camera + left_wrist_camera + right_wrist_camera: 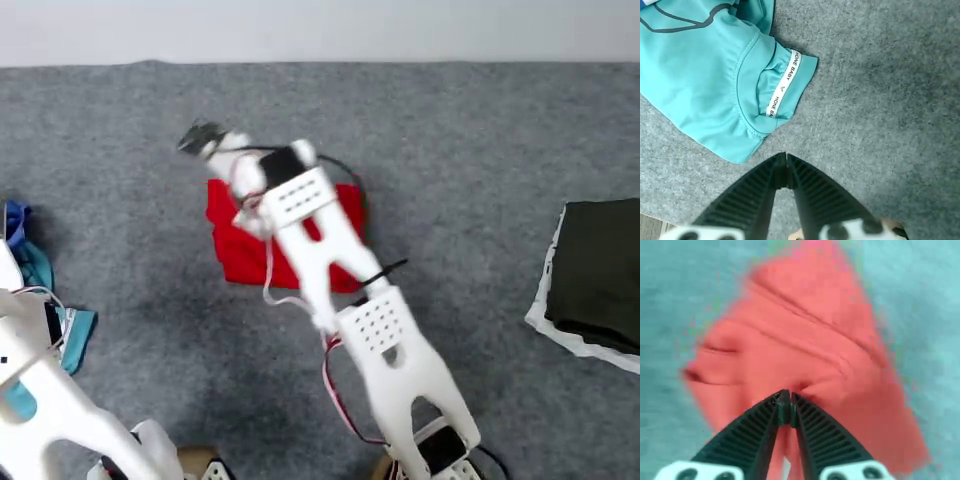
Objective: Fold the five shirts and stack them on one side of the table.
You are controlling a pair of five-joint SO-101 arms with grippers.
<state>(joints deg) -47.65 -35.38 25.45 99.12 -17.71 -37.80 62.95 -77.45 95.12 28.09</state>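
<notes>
Right tool [785,404] pinching red shirt [805,350], left tool [786,161] near teal shirt [700,80]

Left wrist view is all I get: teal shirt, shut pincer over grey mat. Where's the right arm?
Observer: The right pincer is shut on a pucker of the red shirt, in the middle of the table.
Operator: Is the red one folded?
Observer: In the high view it is a compact block with uneven edges, partly under the arm.
Operator: Any stack yet?
Observer: Yes. A folded dark shirt lies on a white shirt at the table edge on the right arm's side.
</notes>
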